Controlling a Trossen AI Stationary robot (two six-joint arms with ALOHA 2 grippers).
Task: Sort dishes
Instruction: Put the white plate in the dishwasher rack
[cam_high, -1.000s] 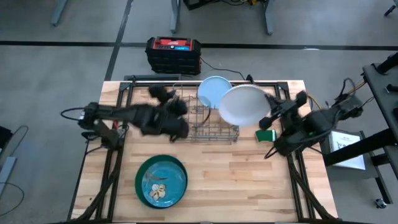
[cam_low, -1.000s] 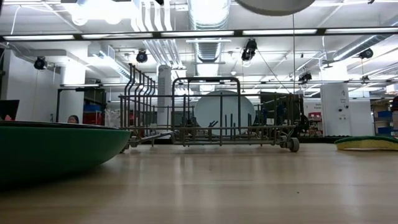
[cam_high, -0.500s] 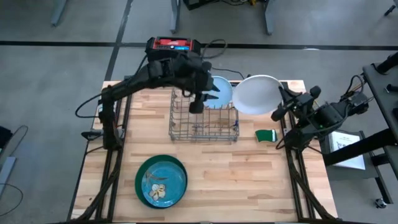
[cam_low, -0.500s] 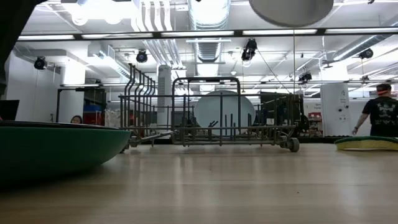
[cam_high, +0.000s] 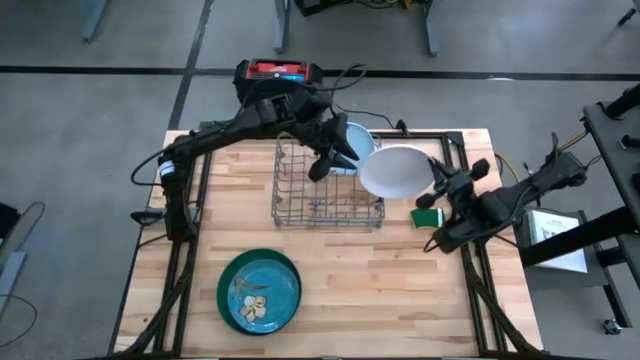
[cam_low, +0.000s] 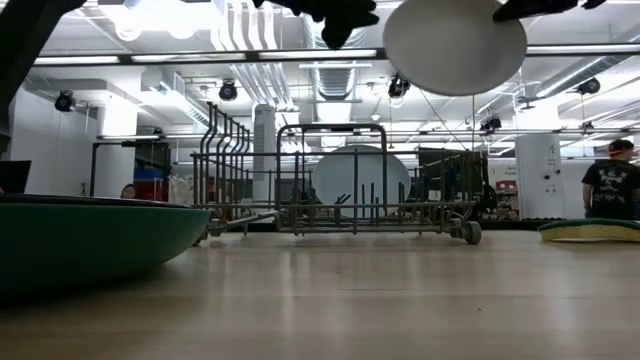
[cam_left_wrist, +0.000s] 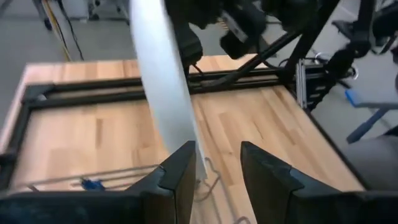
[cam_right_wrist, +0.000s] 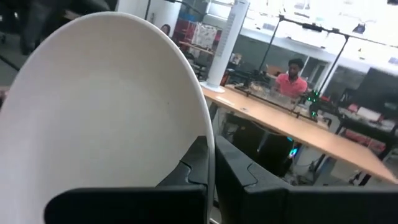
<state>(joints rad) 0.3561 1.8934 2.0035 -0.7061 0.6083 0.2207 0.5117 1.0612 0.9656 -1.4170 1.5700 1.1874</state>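
The right gripper, pressed together on the rim of a white plate, is seen holding it in the air just right of the wire rack, where a pale blue plate is already stood at the far side. The left gripper, its fingers parted with nothing between them, is poised over the rack close beside the white plate's edge. A knock between the two could be risked, jarring the thin grip loose. A teal plate is left at the near side; open tabletop lies to its right
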